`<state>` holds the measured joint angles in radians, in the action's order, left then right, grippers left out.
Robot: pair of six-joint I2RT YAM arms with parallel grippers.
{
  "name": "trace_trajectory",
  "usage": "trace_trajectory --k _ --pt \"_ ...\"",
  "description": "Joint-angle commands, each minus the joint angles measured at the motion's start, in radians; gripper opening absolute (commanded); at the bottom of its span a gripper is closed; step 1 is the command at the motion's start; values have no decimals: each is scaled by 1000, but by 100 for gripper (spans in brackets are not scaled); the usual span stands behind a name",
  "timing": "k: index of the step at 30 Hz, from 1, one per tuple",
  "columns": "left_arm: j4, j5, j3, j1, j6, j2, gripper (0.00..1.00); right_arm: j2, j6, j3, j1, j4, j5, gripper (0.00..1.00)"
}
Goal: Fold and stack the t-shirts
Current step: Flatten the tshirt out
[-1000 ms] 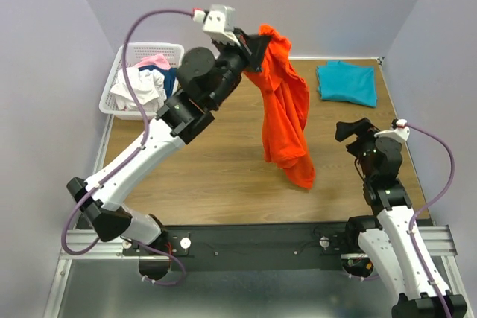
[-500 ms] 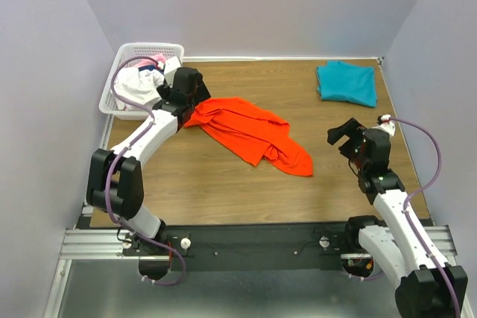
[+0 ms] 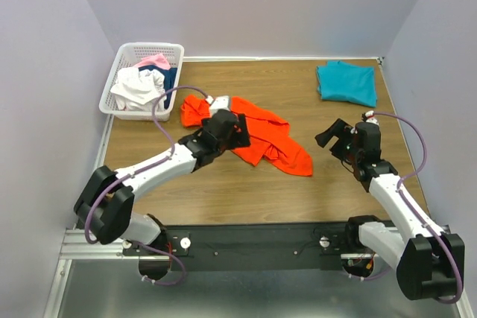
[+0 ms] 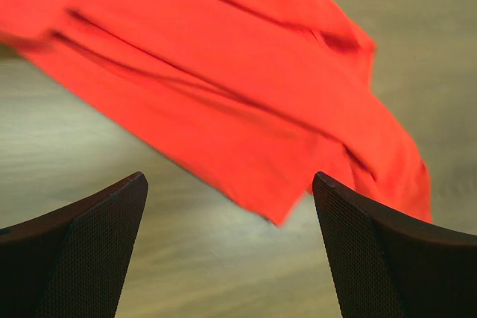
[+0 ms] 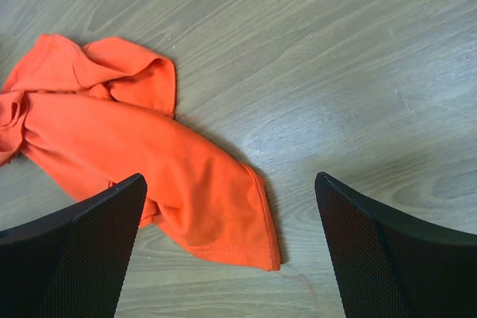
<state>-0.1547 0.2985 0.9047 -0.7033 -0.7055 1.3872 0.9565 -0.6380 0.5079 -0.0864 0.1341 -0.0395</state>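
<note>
A bright orange-red t-shirt point(image 3: 270, 138) lies crumpled and spread on the wooden table point(image 3: 223, 180), left of centre. My left gripper point(image 3: 240, 130) hovers low over its middle, open, with nothing between its fingers. In the left wrist view the shirt point(image 4: 246, 87) fills the space ahead of the left gripper point(image 4: 227, 178), and its hem corner ends just short of the jaws. My right gripper point(image 3: 329, 137) stands open to the right of the shirt. The right gripper point(image 5: 229, 178) faces the hemmed end of the shirt point(image 5: 149, 150). A folded teal-blue t-shirt point(image 3: 346, 83) rests at the back right.
A white basket point(image 3: 147, 45) at the back left holds white point(image 3: 136, 87), pink point(image 3: 154, 59) and navy point(image 3: 168, 78) shirts. Pale walls enclose the table on three sides. The arm bases stand along the near edge.
The left gripper, which held the orange shirt up in the air, let go of it. The shirt now lies on the table, with the left arm low over it. The right gripper moved left towards it.
</note>
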Motion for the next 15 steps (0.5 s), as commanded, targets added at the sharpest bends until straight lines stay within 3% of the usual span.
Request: trace_trajectory --k 1,5,8,15 --pt "9 -33 6 -83 -25 75 98 10 -26 23 -7 24 -43 100" --pt "-6 -18 28 -171 -5 147 97 8 -34 18 -7 30 -48 100" --pt "-6 -27 63 -202 7 211 90 11 -34 15 -7 30 -37 100" --pt "-55 -13 141 -248 9 335 84 14 -31 11 -7 30 -31 100"
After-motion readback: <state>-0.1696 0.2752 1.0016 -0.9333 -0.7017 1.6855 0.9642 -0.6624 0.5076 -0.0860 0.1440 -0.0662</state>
